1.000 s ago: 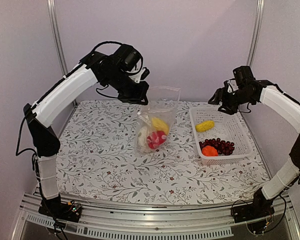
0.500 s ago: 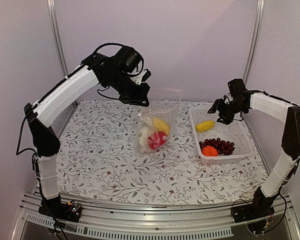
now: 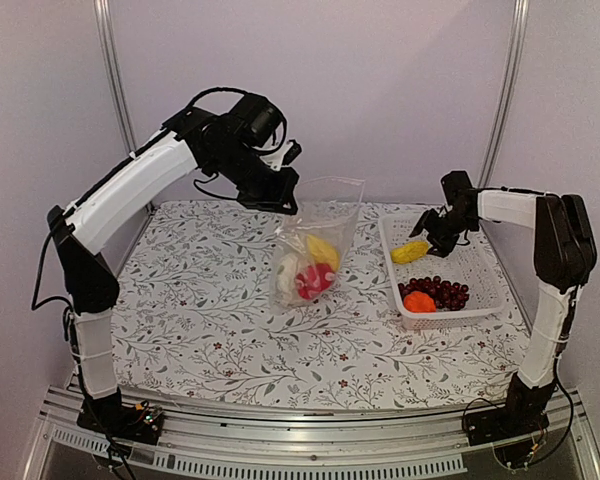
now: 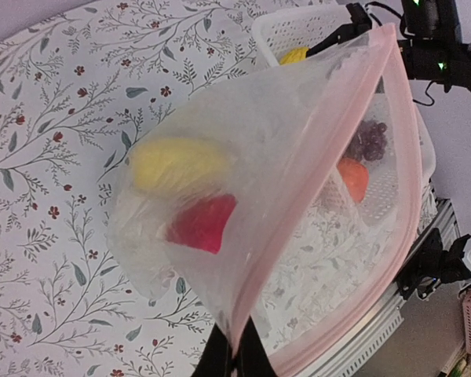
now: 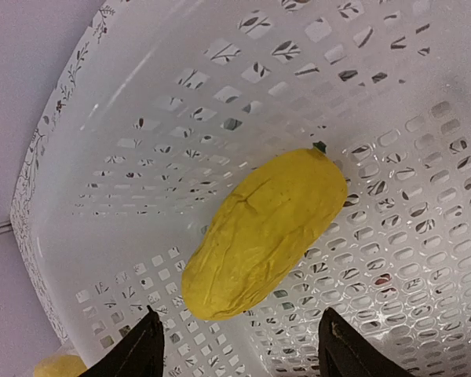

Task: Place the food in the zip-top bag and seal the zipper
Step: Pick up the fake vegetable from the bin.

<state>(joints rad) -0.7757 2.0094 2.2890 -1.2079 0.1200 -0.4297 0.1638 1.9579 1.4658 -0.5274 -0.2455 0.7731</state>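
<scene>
My left gripper (image 4: 235, 357) pinches the clear crinkly zip-top bag (image 3: 315, 245) by its mouth, three pieces inside. At its 3 o'clock, my right gripper (image 5: 242, 349), wide and empty, over long yellow toy food (image 5: 263, 232) in white mesh basket (image 3: 480, 265); orange ball (image 3: 418, 301), dark red grape bunch (image 3: 442, 291), sealing remain

The bag (image 4: 298, 118) is clear with a pink edge, the basket (image 5: 180, 102) white, the surface (image 3: 200, 300) printed with grey-green leaves.

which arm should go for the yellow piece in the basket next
Right. The right gripper is open and close over the yellow piece in the white basket. The left gripper is shut on the bag at its mouth, holding it up.
</scene>
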